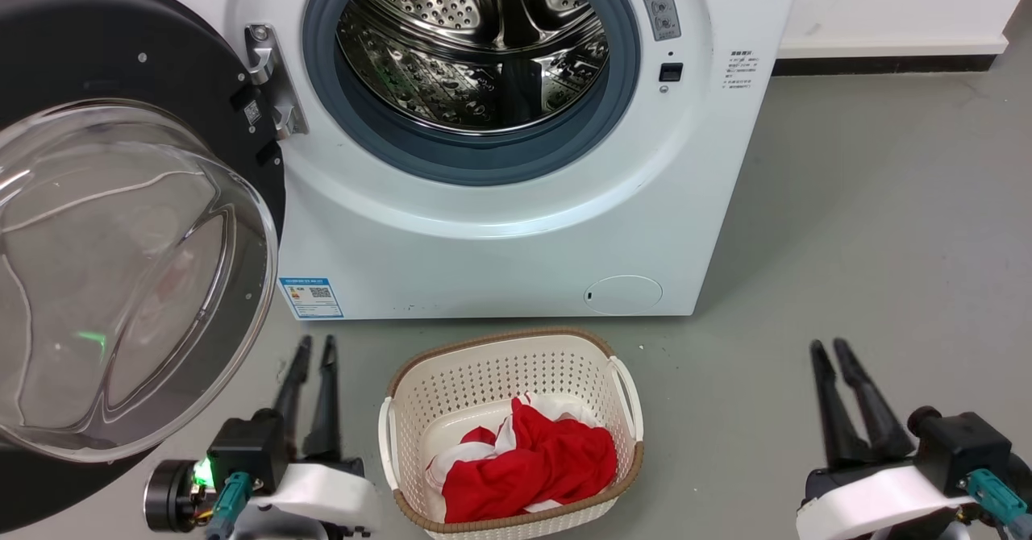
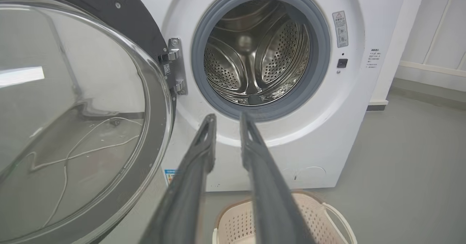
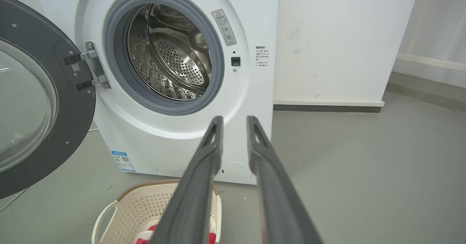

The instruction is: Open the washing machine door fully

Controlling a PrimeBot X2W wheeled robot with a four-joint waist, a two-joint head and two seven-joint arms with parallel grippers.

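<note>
Black washing machine door (image 1: 161, 48) stands open at left — beside the left gripper (image 1: 315, 345), parted and empty. The right gripper (image 1: 830, 348), likewise parted, lies well apart.

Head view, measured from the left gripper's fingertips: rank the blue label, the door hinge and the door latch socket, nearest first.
1. Blue label, just above the left gripper, low on the left.
2. Door hinge, higher up, on the left side.
3. Door latch socket, far across on the right.
</note>
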